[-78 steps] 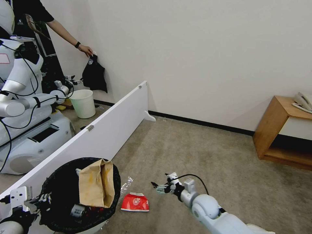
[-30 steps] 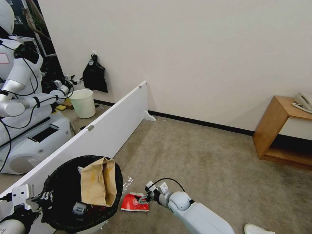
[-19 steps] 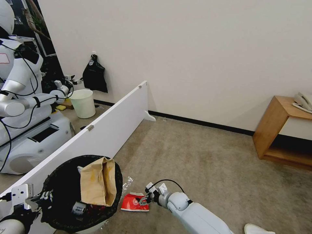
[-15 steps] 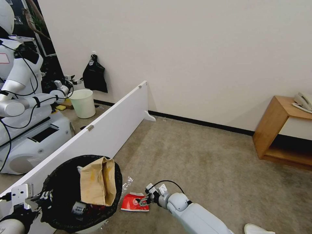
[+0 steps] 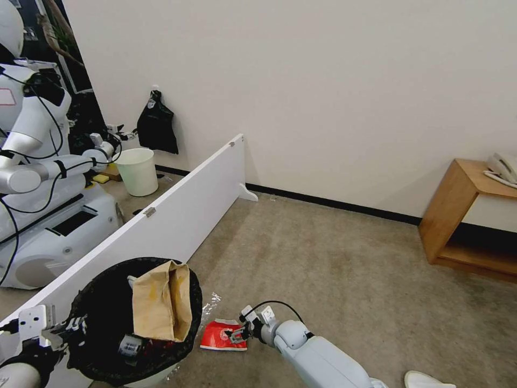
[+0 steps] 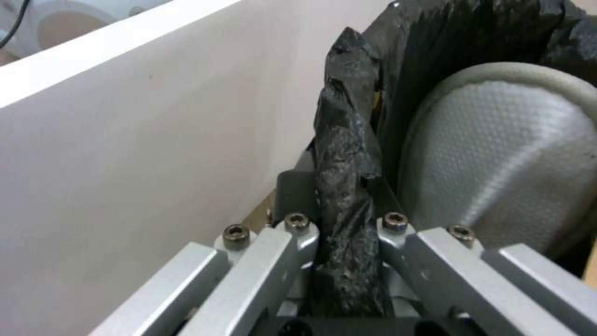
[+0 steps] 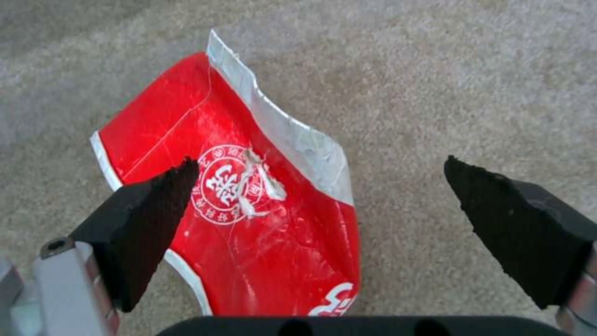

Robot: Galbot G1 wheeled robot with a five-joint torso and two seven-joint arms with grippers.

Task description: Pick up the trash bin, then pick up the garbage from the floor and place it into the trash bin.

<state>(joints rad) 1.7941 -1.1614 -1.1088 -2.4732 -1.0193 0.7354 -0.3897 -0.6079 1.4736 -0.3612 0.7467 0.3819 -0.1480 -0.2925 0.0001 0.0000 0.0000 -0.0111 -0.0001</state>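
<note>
Our left gripper (image 6: 339, 233) is clamped on the black liner folded over the rim of the trash bin (image 5: 91, 302), which it holds at our lower left, beside the white partition board (image 5: 177, 215). A crumpled brown paper bag (image 5: 160, 308) stands upright inside the bin, and a white slipper (image 6: 503, 163) lies against the liner close to the clamped fingers.

Our right gripper (image 5: 235, 335) is low over the floor (image 5: 334, 269), at the right edge of the red-white packet (image 5: 222, 336). In the right wrist view its black pads (image 7: 146, 219) are spread wide and hold nothing; one pad lies over the printed face of the packet (image 7: 249, 200), the other over bare carpet (image 7: 435, 93). The packet lies flat on the carpet, just right of the bin. A scrap of clear wrapper (image 5: 210, 303) lies just behind it.
</note>
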